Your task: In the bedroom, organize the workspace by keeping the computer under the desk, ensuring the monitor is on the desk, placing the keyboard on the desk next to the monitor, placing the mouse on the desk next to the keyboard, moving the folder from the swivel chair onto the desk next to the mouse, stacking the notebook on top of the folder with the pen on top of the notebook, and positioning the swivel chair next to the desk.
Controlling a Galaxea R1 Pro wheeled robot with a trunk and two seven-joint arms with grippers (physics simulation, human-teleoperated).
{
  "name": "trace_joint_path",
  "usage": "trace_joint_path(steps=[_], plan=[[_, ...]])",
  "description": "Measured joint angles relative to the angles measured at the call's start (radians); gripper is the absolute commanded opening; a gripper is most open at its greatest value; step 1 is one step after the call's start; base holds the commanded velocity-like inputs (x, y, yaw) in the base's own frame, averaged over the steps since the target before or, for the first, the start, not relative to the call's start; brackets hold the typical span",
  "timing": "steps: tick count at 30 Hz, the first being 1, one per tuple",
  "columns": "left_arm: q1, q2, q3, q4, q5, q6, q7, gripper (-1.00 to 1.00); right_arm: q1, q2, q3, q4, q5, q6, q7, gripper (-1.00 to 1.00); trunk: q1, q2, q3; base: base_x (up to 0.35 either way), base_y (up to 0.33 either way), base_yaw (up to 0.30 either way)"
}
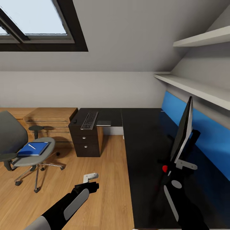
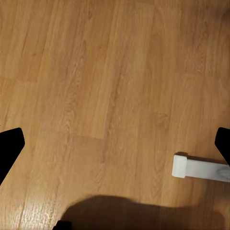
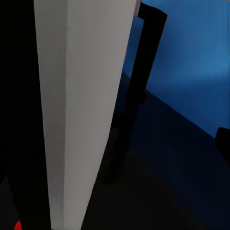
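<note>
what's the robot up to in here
It's tidying a desk setup. The right gripper is at the lower edge of the monitor, which stands on the black desk. The left gripper hangs open over the floor. The keyboard and mouse lie at the desk's far end; the folder is on the swivel chair.
</note>
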Motion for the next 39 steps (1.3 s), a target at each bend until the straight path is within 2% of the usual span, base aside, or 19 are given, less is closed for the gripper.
trace_joint_path(steps=[10,25,39], plan=[[0.0,0.0,0.0,0.0,0.0,0.0,0.0,1.0,-0.003,-0.015,-0.01,0.026,-0.002,-0.001,0.0,1.0,0.0,0.0,0.0,0.0,-0.198,0.0],[0.0,0.0,0.0,0.0,0.0,0.0,0.0,1.0,-0.003,-0.017,-0.014,0.03,0.001,-0.002,0.001,1.0,0.0,0.0,0.0,0.0,-0.296,0.0],[0.0,0.0,0.0,0.0,0.001,0.001,0.0,1.0,-0.003,-0.016,-0.006,0.034,-0.004,-0.027,0.011,1.0,0.0,0.0,0.0,-0.07,-0.034,0.0]])
